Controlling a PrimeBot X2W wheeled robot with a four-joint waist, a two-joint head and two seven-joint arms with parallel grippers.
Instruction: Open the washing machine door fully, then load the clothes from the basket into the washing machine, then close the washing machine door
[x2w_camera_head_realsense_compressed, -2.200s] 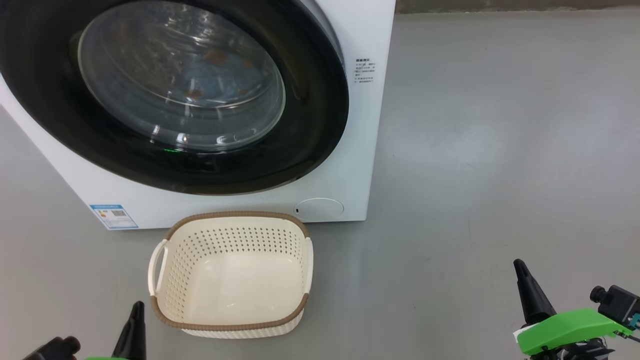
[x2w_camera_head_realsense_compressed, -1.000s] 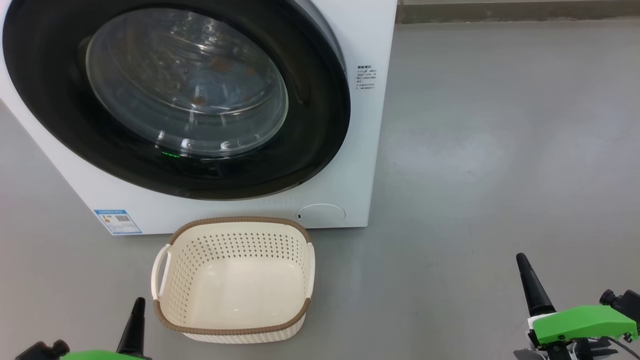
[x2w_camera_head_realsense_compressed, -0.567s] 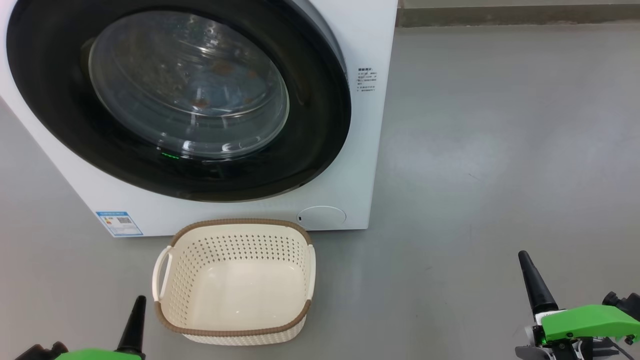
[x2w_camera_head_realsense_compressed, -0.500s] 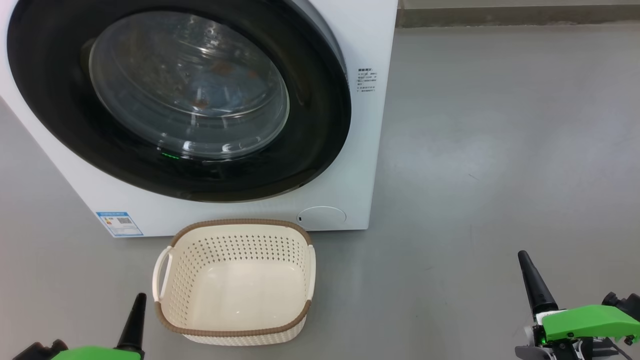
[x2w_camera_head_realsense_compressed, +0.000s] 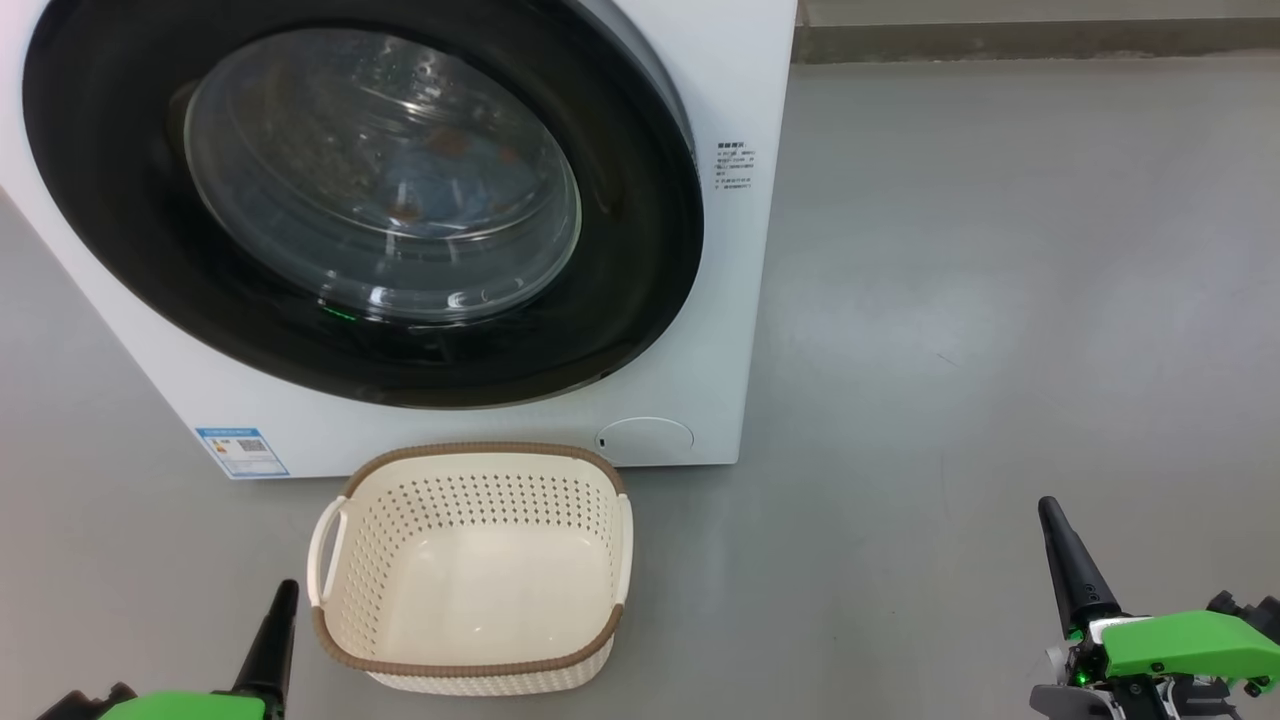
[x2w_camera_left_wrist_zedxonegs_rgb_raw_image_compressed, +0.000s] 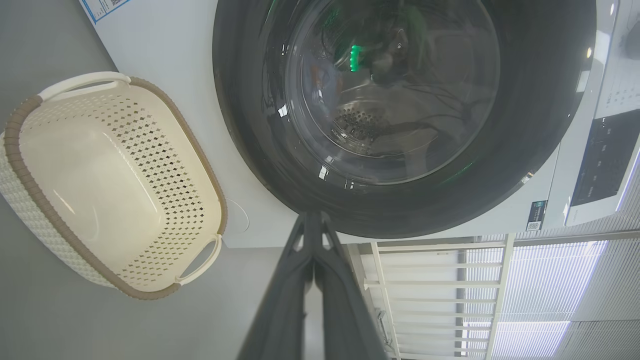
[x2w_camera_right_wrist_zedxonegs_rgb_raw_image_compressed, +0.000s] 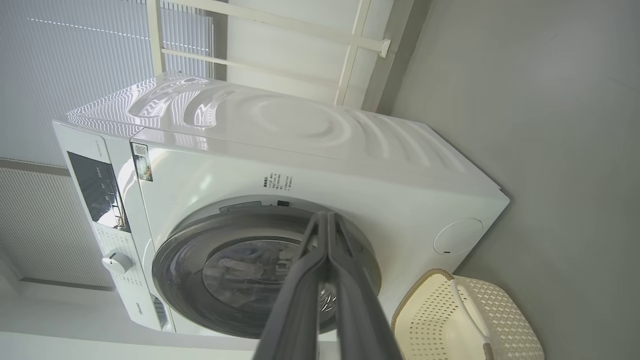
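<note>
The white washing machine (x2w_camera_head_realsense_compressed: 720, 80) stands at the upper left, and its glossy black door (x2w_camera_head_realsense_compressed: 640, 280) stands slightly ajar. Through the glass bowl I see light blue clothes (x2w_camera_head_realsense_compressed: 440, 170) with orange-brown marks inside the drum. The cream basket (x2w_camera_head_realsense_compressed: 470, 662) sits on the floor just in front of the machine, with nothing in it. My left gripper (x2w_camera_head_realsense_compressed: 285, 595) is shut at the lower left beside the basket, holding nothing. My right gripper (x2w_camera_head_realsense_compressed: 1050, 512) is shut at the lower right, far from both. In the wrist views each gripper's (x2w_camera_left_wrist_zedxonegs_rgb_raw_image_compressed: 312, 220) (x2w_camera_right_wrist_zedxonegs_rgb_raw_image_compressed: 327, 217) fingers press together.
Grey floor (x2w_camera_head_realsense_compressed: 1000, 300) stretches open to the right of the machine up to a wall base (x2w_camera_head_realsense_compressed: 1000, 40). A blue label sticker (x2w_camera_head_realsense_compressed: 240, 452) and a round white cap (x2w_camera_head_realsense_compressed: 645, 438) mark the machine's lower front. A white rail frame (x2w_camera_left_wrist_zedxonegs_rgb_raw_image_compressed: 435, 285) stands beside the machine.
The head view has drifted, so machine and basket sit slightly lower in the picture. Both grippers stay shut in the lower corners. Door and basket are unmoved.
</note>
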